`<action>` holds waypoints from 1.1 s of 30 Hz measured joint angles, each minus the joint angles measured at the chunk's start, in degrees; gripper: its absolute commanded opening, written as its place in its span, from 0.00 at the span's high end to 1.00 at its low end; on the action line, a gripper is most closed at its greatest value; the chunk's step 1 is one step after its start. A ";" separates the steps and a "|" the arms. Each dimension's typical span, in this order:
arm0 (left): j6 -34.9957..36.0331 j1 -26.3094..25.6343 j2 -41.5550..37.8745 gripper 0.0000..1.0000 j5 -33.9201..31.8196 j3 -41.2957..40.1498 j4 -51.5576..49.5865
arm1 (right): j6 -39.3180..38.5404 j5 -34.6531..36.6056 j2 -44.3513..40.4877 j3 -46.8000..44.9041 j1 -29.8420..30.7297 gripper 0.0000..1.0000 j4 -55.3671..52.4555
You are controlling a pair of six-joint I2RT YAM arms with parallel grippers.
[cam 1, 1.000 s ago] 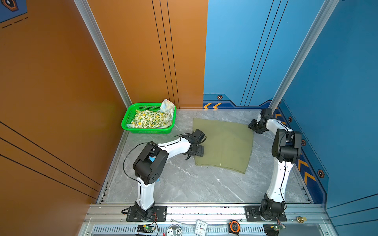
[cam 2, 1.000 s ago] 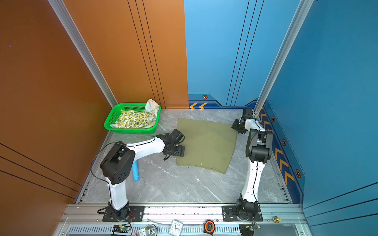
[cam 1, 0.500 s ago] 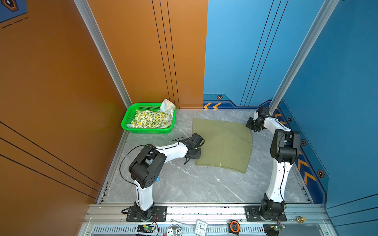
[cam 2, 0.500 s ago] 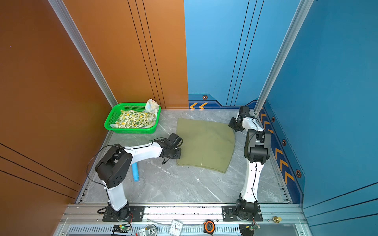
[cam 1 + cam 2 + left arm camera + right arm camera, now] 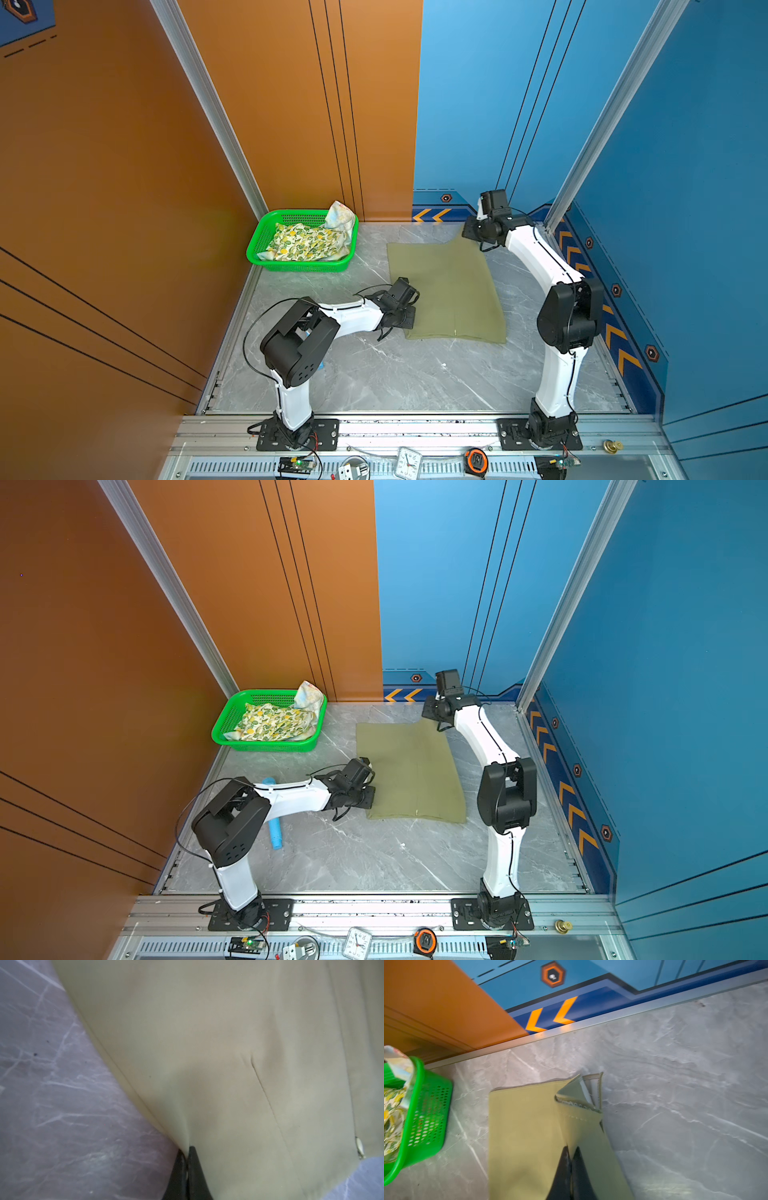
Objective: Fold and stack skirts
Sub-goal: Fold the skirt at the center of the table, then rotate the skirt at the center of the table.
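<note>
The olive-green skirt (image 5: 451, 286) (image 5: 415, 771) lies spread on the marble table. My left gripper (image 5: 410, 321) (image 5: 188, 1148) is shut on its near left edge, and the cloth puckers at the fingertips. At the far right corner, my right gripper (image 5: 466, 239) (image 5: 571, 1148) is shut on the skirt (image 5: 525, 1136); that corner (image 5: 579, 1101) stands lifted and curled. The lemon-print skirt (image 5: 305, 245) (image 5: 272, 725) fills the green basket. A pastel flowered skirt (image 5: 343, 216) (image 5: 309, 696) hangs over the basket's far right corner.
The green perforated basket (image 5: 254, 245) (image 5: 429, 1109) stands at the far left against the orange wall. A light-blue toy (image 5: 275, 833) lies under my left arm. A clock (image 5: 408, 461) and a tape measure (image 5: 477, 459) sit on the front rail.
Both grippers have closed on the olive-green skirt. The left slid toward the near left edge; the right came in from the far right and raised the corner.
</note>
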 measured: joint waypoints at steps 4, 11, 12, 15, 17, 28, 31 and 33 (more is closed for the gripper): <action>0.00 -0.04 -0.92 1.00 0.55 -1.22 0.59 | 5.57 4.50 3.82 7.63 10.56 1.00 -1.33; -0.02 -1.16 -2.16 1.00 0.83 -2.84 1.09 | 12.24 5.05 19.12 25.92 19.82 0.34 -1.68; -0.02 -1.38 -2.32 1.00 0.83 -3.08 1.18 | 12.37 5.11 19.56 25.94 19.58 0.30 -1.99; -0.02 -1.88 -2.51 1.00 0.90 -3.32 1.16 | 12.66 5.77 19.34 25.70 16.87 0.24 -3.45; -0.02 -2.14 -2.51 1.00 1.01 -3.32 1.16 | 12.46 6.71 17.66 24.00 14.45 0.24 -3.63; -0.02 -7.61 1.84 1.00 1.42 3.72 -3.23 | 11.37 10.80 -8.09 0.39 -1.73 0.22 -3.56; -0.07 -10.49 5.79 0.99 2.16 9.51 -4.94 | 11.10 10.21 -16.33 -9.35 -6.47 0.21 -2.82; -0.31 -12.66 9.46 0.90 2.89 14.88 -5.97 | 10.64 9.42 -22.40 -16.83 -10.88 0.19 -2.95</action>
